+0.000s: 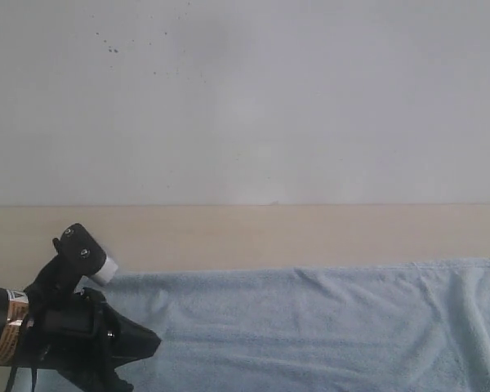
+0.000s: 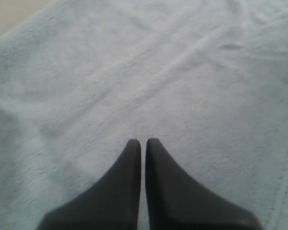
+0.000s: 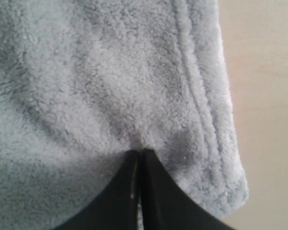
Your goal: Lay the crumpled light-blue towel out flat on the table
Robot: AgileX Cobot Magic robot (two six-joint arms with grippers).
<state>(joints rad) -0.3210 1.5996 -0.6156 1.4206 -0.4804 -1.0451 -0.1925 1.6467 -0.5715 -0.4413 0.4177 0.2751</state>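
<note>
towel [image 3: 110,72] pinched in right end effector [image 3: 140,152]; left end effector [image 2: 143,141] closed above it

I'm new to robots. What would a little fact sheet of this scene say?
towel: light blue, lying mostly flat with shallow creases
table: pale beige, showing beyond the towel's far edge
left pincer: shut, over the towel, holding nothing
right pincer: shut, tips seemingly pinching towel near its stitched hem
</note>
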